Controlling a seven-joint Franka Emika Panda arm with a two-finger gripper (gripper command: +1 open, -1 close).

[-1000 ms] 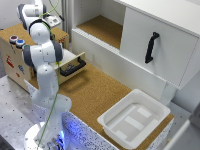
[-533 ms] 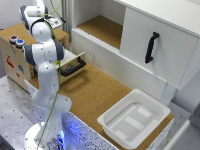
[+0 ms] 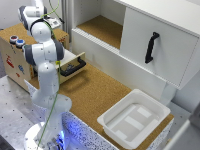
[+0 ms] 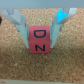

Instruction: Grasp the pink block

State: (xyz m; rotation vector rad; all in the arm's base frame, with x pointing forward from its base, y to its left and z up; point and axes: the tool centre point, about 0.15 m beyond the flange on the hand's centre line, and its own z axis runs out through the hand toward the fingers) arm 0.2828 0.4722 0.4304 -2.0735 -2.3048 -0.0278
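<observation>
In the wrist view the pink block (image 4: 39, 39) is a small cube with dark letters on its face, resting on a cork surface. My gripper (image 4: 39, 45) straddles it, with one finger (image 4: 23, 31) against each side, so the jaws look shut on it. In the exterior view the gripper (image 3: 53, 23) hangs over the top of the wooden box (image 3: 12, 56) at the exterior view's left. The block itself is hidden there behind the arm.
Red and blue buttons (image 3: 16, 41) sit on the wooden box, and its drawer (image 3: 73, 65) with a black handle stands open. A white tray (image 3: 134, 119) lies on the cork table toward the exterior view's right. A white cabinet (image 3: 157, 47) carries a black handle.
The upper arm has shifted only slightly above the wooden box. Nothing else in the scene has moved.
</observation>
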